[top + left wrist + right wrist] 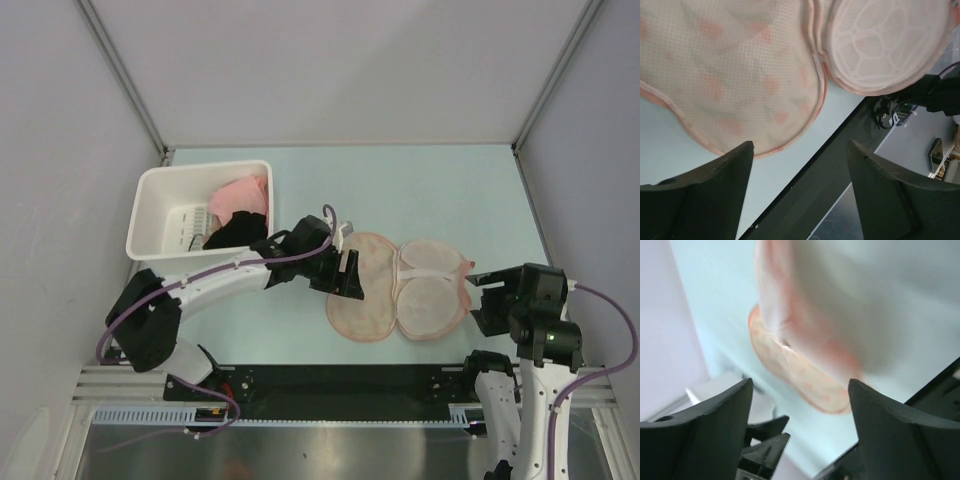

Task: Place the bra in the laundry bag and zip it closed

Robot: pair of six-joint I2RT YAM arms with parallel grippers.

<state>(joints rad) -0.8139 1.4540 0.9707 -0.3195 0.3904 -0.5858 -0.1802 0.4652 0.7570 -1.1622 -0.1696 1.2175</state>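
Left jaws, wide apart and empty, just beside the cream-peach printed two-lobed fabric laundry bag [420,295]; right jaws, equally agape, farther off opposite. Its long axis runs between them. No bra inside it.

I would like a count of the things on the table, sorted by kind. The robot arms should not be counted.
Laundry bag: 1
White bin: 1
Clothes in the bin: 2, a pink cloth and a black garment
Total: 4
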